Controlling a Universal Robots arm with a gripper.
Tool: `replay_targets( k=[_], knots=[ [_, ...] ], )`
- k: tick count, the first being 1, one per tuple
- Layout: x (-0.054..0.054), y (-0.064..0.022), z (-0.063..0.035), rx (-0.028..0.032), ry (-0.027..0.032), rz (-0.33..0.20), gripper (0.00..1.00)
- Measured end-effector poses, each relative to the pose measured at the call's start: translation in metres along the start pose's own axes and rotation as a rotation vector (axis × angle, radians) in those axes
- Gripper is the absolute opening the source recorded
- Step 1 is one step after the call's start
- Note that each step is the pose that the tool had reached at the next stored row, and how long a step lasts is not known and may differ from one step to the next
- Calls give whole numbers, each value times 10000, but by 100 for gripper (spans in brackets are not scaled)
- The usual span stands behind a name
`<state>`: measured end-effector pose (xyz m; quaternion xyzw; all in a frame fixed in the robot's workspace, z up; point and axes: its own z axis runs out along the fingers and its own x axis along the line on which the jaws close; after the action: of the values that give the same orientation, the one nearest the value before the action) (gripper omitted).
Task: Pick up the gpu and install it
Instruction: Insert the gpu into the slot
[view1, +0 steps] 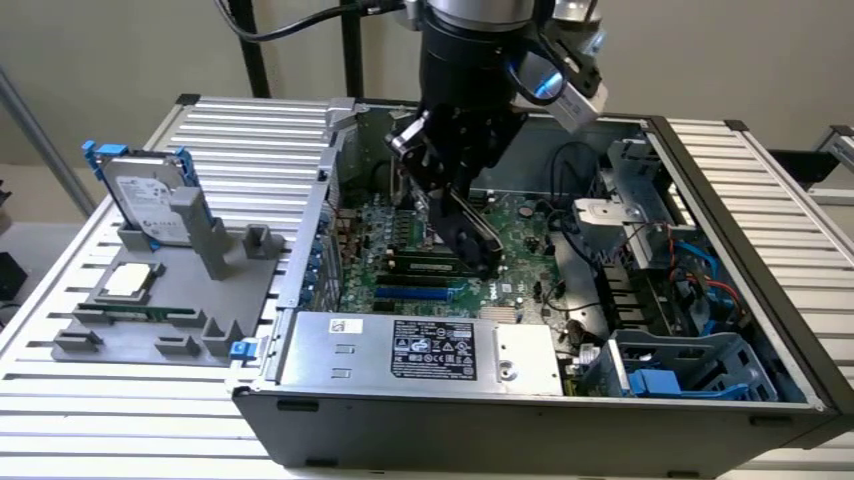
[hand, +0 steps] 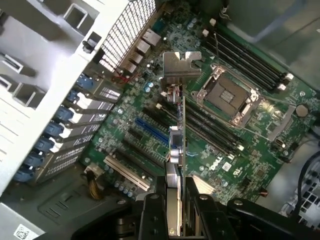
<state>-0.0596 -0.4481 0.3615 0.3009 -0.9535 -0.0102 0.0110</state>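
The gpu (view1: 473, 228) hangs tilted inside the open computer case (view1: 747, 210), above the green motherboard (view1: 514, 225). My gripper (view1: 447, 165) is shut on its upper end. In the wrist view the gpu (hand: 175, 145) is seen edge-on, with its silver end bracket (hand: 181, 65) at the far end. The black fingers (hand: 151, 212) clamp both of its faces there, and my gripper (hand: 175, 212) holds it over the row of expansion slots, beside the blue slot (hand: 152, 132). I cannot tell whether its lower edge touches the board.
A grey fixture (view1: 200, 345) on the exterior view's left holds a silver hard drive with blue rails (view1: 144, 200) and a square CPU chip (view1: 127, 280). The power supply (view1: 427, 350) sits at the case front. An open CPU socket (hand: 227, 97), memory slots (hand: 250, 52) and cables (view1: 641, 260) lie close by.
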Motion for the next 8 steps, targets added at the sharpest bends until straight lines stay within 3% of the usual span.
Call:
replay_targets(
  k=[8],
  knots=[
    [-1, -2, 64, 32, 25, -1461, 0]
  ],
)
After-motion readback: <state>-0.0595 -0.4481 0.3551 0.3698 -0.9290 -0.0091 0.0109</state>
